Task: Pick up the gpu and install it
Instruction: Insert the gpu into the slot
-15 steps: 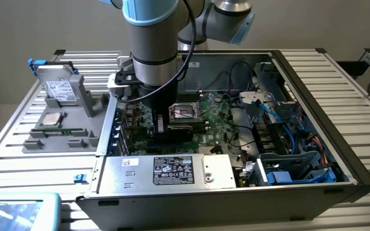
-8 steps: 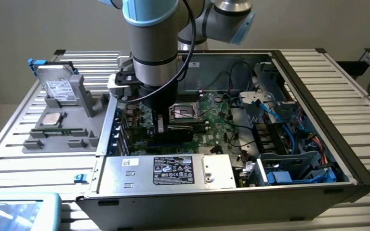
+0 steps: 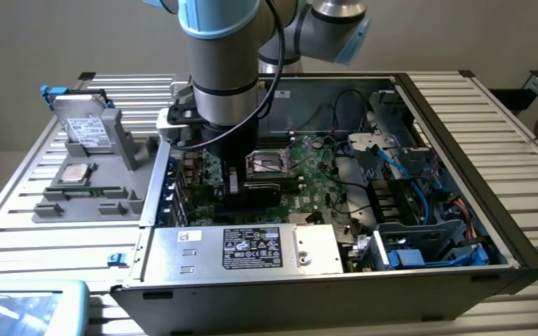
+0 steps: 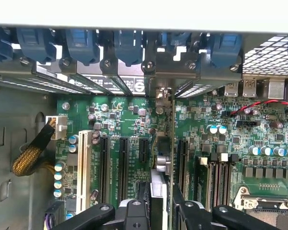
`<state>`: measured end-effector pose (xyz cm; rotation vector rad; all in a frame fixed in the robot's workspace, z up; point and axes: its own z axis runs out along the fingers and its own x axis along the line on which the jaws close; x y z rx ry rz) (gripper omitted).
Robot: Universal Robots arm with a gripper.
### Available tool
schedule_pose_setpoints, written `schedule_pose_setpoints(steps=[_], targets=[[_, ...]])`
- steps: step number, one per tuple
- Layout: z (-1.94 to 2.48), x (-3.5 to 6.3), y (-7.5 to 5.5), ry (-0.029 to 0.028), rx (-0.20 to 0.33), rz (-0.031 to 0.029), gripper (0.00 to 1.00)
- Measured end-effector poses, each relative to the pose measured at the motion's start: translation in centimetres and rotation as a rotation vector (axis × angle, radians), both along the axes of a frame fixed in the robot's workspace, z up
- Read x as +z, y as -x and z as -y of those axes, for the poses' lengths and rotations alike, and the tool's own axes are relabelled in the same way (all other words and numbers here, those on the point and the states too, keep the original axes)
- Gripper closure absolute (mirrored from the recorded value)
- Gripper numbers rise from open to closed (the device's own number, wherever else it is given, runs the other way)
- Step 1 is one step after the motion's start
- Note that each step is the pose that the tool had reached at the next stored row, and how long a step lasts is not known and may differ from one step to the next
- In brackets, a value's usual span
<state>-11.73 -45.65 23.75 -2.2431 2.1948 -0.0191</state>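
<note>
Exterior view, arm: gripper (image 3: 238, 183) lowered inside the open computer case (image 3: 493, 203), above the motherboard (image 3: 321, 175).
Exterior view, gpu (image 3: 250, 192): dark card held upright under the gripper, beside the processor socket (image 3: 271, 163).
Exterior view, surface: grey tray (image 3: 92, 189) on the exterior view's left carries a silver drive (image 3: 87, 129).
Wrist view, jaws: closed on the gpu (image 4: 159, 191), seen edge-on, standing between the black expansion slots (image 4: 124, 163).
</note>
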Motion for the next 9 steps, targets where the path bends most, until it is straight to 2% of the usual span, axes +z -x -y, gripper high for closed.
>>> schedule_pose_setpoints(steps=[9], targets=[[0.00, -0.10, 0.00, 0.0000, 0.000, 0.0001, 0.71]])
